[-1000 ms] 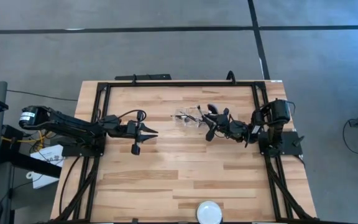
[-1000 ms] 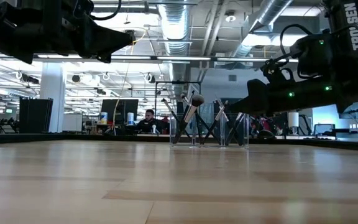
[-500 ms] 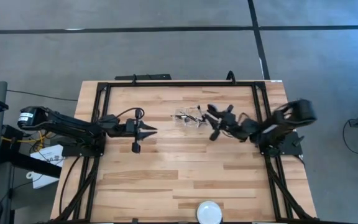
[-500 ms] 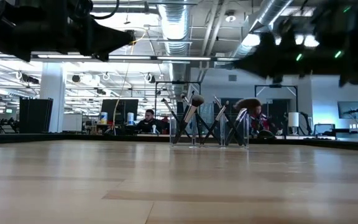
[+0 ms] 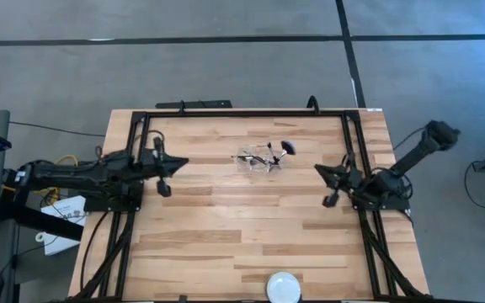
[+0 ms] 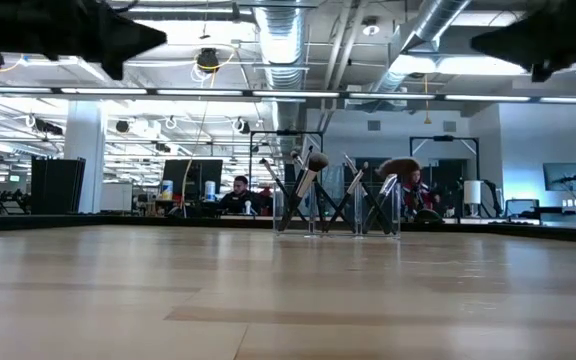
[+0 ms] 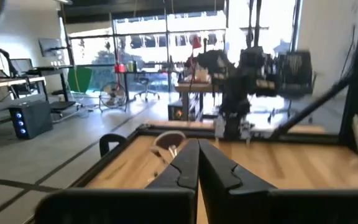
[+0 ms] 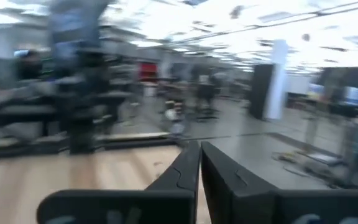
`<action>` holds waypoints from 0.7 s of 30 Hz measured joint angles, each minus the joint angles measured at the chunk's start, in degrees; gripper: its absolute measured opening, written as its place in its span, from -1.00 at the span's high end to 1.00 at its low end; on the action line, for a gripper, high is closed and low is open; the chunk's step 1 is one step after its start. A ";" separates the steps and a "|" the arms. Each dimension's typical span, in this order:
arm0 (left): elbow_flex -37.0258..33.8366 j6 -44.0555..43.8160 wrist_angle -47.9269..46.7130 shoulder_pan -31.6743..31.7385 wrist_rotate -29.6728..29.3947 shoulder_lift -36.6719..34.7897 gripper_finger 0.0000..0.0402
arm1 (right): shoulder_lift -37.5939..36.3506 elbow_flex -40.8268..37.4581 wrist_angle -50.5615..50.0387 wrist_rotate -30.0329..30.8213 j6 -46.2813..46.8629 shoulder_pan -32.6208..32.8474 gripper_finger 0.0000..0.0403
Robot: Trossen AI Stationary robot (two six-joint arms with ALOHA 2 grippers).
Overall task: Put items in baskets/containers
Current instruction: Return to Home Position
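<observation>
The clear container (image 5: 258,159) stands at the table's far middle. Several slim brushes (image 6: 308,185) stand in it, leaning against its walls with their heads up. One of them is a wide dark fan head (image 6: 399,167), also seen from above (image 5: 286,148). My left gripper (image 5: 180,163) hangs shut above the table's left part, pointing toward the container with nothing in it (image 7: 198,163). My right gripper (image 5: 318,169) hangs shut above the right part, also with nothing in it (image 8: 200,160). Both are well clear of the container.
A white round disc (image 5: 283,287) lies at the table's near edge. A black frame (image 5: 242,113) runs around the tabletop. Bare wood lies between the two grippers and in front of the container.
Both arms have drawn back from the container and risen, the left toward the table's left edge and the right, faster and farther, toward the right edge. The container and its brushes have stayed where they were.
</observation>
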 joint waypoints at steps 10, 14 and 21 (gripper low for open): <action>0.00 -7.06 -17.25 0.00 0.01 -21.00 0.98 | -18.29 -0.02 -25.81 -4.15 4.39 16.46 1.00; -0.31 -6.57 -24.76 0.00 0.01 -25.87 0.98 | -19.89 -0.04 -31.19 -8.33 9.18 13.83 1.00; -0.38 -7.35 -29.17 -0.04 -0.56 -26.21 0.98 | -19.32 -2.10 -34.12 -29.92 16.20 1.67 1.00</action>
